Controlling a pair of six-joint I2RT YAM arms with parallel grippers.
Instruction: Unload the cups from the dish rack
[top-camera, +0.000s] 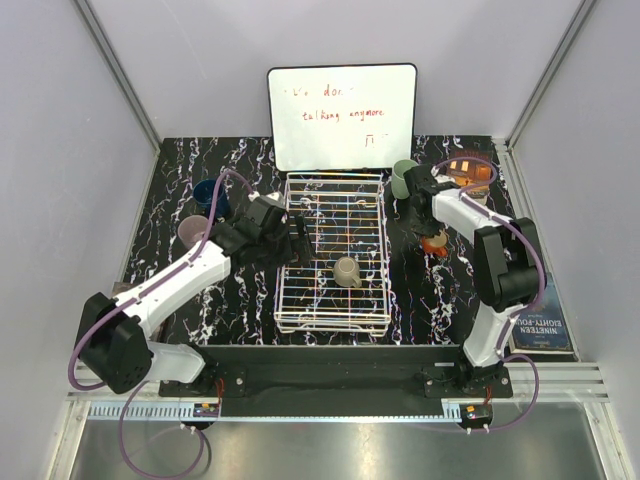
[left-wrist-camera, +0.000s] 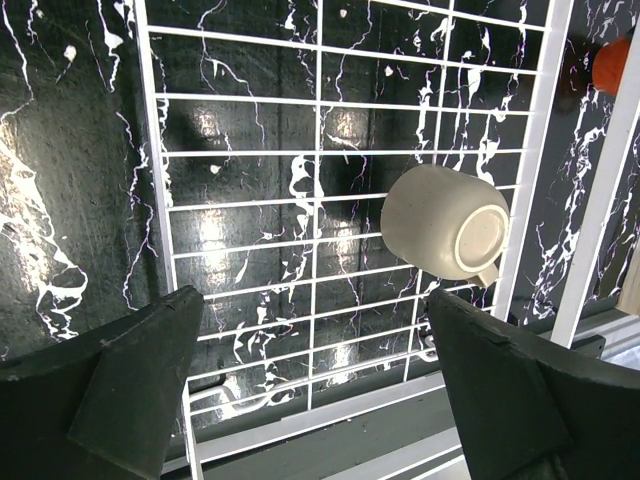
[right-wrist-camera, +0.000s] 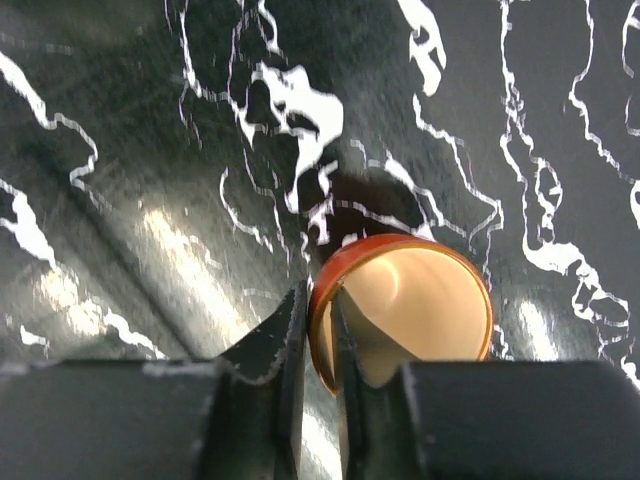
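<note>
left hand (left-wrist-camera: 312, 305) spread wide over dish rack (left-wrist-camera: 541, 150), empty. right hand (right-wrist-camera: 318, 300) narrow, astride orange-red mug (right-wrist-camera: 425, 300) rim; pinch unclear.

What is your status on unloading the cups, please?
Left fingers open over dish rack. Right fingers opening around orange-red mug rim, on table. Taupe mug in rack. Nothing blocking.

The left hand (left-wrist-camera: 312, 315) hangs over the white wire dish rack (left-wrist-camera: 318, 130), its dark fingers (left-wrist-camera: 140, 380) spread wide. Beyond them a taupe mug (left-wrist-camera: 445, 222) lies in the rack, base toward the camera, close to the side wall. Outside that wall an orange-red mug (left-wrist-camera: 612, 62) shows at the corner on the black marbled tabletop (left-wrist-camera: 70, 150)
</note>
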